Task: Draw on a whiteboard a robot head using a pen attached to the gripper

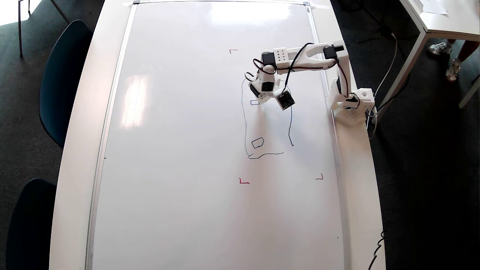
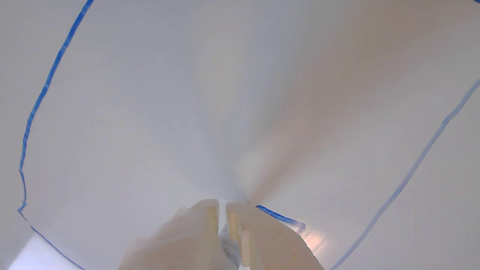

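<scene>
In the wrist view the gripper (image 2: 222, 210) fills the lower edge, its two pale fingers (image 2: 204, 232) nearly together with only a thin slit between them, and a greyish sliver in that slit looks like the pen (image 2: 225, 240), so the fingers seem clamped on it, though its tip is hidden. Just right of the fingertips lies a short blue stroke; long blue lines curve up the left and right sides over the glossy whiteboard (image 2: 240, 93). From overhead, the gripper (image 1: 262, 98) stands over the upper part of the robot head (image 1: 258, 142), covering its top edge: a small box shows just beside the gripper's lower left, another box lies near the bottom line, and the right side line breaks off short of that line. Red corner marks (image 1: 243, 182) surround the drawing. Farther out, the arm's base (image 1: 356, 103) sits on the table rim at the board's right edge, and dark chairs (image 1: 63, 75) stand along the left.
</scene>
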Controlling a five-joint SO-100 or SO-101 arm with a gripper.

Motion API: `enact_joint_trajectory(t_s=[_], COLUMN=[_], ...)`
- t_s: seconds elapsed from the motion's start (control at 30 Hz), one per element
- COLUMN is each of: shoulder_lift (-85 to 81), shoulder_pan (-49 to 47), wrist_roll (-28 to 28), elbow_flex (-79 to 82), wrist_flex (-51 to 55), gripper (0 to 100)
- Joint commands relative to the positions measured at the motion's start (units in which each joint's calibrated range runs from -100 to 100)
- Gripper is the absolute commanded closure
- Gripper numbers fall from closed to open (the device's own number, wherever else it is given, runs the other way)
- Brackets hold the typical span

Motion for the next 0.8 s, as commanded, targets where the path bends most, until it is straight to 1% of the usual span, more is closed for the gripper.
enact_joint_trajectory(t_s=[0.0,0.1,0.23,0.27,0.4,0.53,0.63,0.77], shoulder_lift=[-3.41,-3.74,-7.45,-8.72,-10.23,-9.73,-9.56,-8.72], shoulder_pan=[-0.78,-0.34,0.25,0.03,-1.59,-4.69,-7.42,-11.40], wrist_roll=[-0.25,-0.14,-0.09,-0.14,-0.41,-0.78,-3.23,-3.87], elbow_flex=[0.00,-1.09,-6.45,-8.90,-9.99,-5.54,-2.91,-1.73], wrist_flex=[0.22,0.56,6.73,9.69,12.81,11.69,6.39,5.17], gripper=[99,99,99,99,99,99,99,99])
